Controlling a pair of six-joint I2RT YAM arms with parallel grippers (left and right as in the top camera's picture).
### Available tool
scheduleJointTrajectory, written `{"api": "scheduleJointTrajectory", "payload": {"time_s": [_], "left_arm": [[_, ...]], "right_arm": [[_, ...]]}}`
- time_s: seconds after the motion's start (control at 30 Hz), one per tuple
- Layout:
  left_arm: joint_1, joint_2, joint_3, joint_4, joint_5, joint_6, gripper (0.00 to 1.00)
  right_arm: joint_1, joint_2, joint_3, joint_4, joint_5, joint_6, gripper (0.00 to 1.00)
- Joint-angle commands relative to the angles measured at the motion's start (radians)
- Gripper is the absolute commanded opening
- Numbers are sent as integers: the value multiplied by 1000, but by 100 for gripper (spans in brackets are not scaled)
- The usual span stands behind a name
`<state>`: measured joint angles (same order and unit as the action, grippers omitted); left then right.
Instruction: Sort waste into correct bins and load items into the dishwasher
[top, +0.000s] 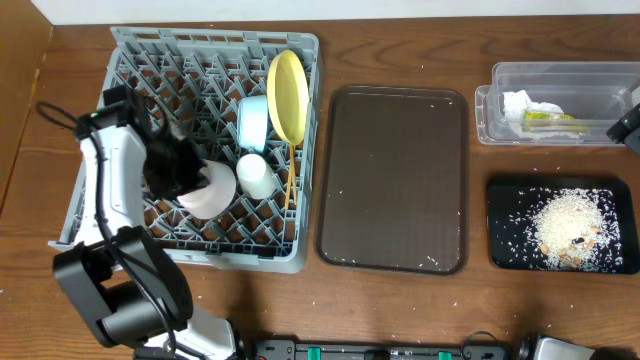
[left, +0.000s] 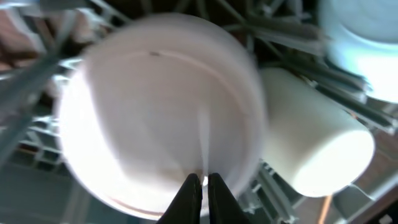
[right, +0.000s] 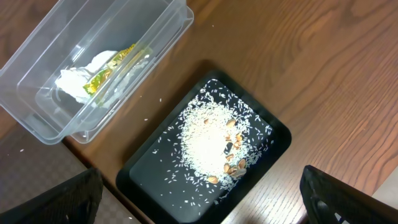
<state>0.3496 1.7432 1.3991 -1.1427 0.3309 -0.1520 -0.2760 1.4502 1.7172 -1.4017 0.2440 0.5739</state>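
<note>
Left fingers (left: 189, 203) closed at pink saucer (left: 155, 112)

The grey dish rack (top: 130, 60) has the yellow plate (top: 287, 95) standing on edge, with the light blue bowl (top: 252, 122) against it. The cream cup (top: 256, 175) is on its side, touching the pink saucer (top: 212, 190), chopsticks (top: 290, 175) alongside. White napkin (top: 520, 102) and wrapper (top: 548, 117) sit in the clear tub (top: 600, 75), rice crumbs (top: 570, 225) heaped in the black tray (top: 505, 230).

Counts per kind: one rack (top: 180, 75), one plate (top: 287, 95), one bowl (top: 252, 122), one cup (top: 256, 175), one saucer (top: 210, 190), one chopstick pair (top: 291, 178), one brown tray (top: 393, 180), one clear tub (top: 560, 72), one black tray (top: 505, 200), one napkin (top: 520, 102), one wrapper (top: 548, 118).
</note>
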Motion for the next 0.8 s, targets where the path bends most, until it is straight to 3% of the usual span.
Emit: {"api": "scheduleJointTrajectory", "payload": {"time_s": [0.0,0.3,0.47,0.57,0.6,0.77], "left_arm": [[-34,2,-3,-8,31,20,8],[-93,-20,0,-29,-19,21,8],[-91,-175,26,-43,-93,6,9],[-91,-292,26,-63,-182,-32,17],[-91,-350,26,-88,-236,-52,30],[-91,-468,25,-167,-329,-117,70]], "right_arm": [[-10,1,-4,-2,14,13,99],[-10,1,-4,-2,14,13,99],[-10,1,-4,-2,14,13,99],[-10,1,-4,-2,14,13,99],[-10,1,-4,-2,14,13,99],[-10,1,-4,-2,14,13,99]]}}
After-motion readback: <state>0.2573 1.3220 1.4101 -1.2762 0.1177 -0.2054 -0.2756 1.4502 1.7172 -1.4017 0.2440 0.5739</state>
